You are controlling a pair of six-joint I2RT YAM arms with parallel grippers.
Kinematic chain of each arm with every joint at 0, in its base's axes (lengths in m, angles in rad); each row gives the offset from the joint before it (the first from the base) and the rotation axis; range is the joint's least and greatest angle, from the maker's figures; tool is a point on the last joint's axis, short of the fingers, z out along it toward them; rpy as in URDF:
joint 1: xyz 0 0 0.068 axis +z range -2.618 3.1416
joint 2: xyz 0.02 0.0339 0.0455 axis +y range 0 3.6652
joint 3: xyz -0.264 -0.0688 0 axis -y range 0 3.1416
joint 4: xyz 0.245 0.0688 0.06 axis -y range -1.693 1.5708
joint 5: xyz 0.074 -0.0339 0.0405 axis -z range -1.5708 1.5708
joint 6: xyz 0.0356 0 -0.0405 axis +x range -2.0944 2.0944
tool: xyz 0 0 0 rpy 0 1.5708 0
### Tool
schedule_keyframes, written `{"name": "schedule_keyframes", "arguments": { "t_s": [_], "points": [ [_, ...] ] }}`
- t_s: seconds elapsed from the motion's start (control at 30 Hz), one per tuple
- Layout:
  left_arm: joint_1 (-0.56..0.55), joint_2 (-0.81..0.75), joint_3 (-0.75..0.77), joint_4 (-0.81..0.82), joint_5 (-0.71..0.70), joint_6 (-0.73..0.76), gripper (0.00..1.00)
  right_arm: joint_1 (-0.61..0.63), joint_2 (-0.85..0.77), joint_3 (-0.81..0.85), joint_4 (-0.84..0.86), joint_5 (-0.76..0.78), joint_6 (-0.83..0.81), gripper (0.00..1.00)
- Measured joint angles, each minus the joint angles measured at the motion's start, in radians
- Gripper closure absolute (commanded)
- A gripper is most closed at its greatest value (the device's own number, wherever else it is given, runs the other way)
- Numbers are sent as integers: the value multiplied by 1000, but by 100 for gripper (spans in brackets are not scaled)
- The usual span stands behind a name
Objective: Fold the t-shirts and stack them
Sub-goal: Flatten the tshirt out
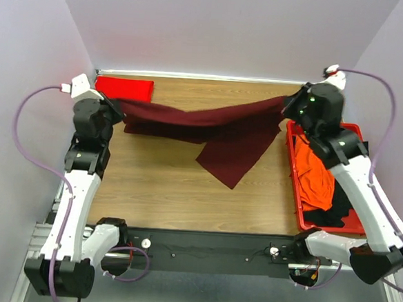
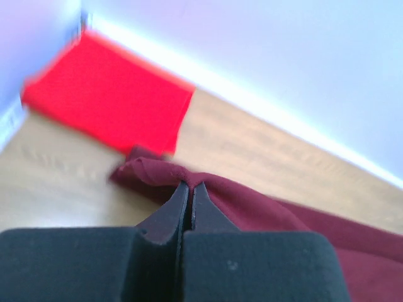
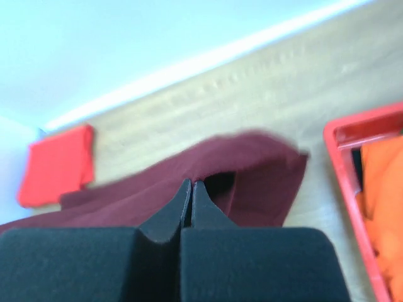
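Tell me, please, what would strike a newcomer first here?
The dark maroon t-shirt stretches between the left gripper and right gripper over the table. A folded bright red t-shirt lies in the far left corner; a red bin of clothes sits at right.

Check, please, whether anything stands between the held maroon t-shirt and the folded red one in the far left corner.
Nothing visible does. The maroon t-shirt is stretched between the left end effector and the right end effector, both shut on it. Its left end is close beside the red t-shirt.
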Motion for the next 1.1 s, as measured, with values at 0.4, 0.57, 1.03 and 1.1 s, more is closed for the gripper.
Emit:
{"name": "schedule_keyframes", "arguments": {
  "t_s": [0.4,0.57,1.03,1.1],
  "points": [
    [0,-171,361,-106,0,79,100,0,-87,417,-164,6,-81,99],
    [0,-117,386,-64,8,71,100,0,-19,509,-171,-19,-110,100],
    [1,531,587,225,87,18,100,-96,733,986,-108,-97,-211,100],
    [2,619,719,233,111,26,100,-106,806,1114,-82,-100,-220,100]
  ]
}}
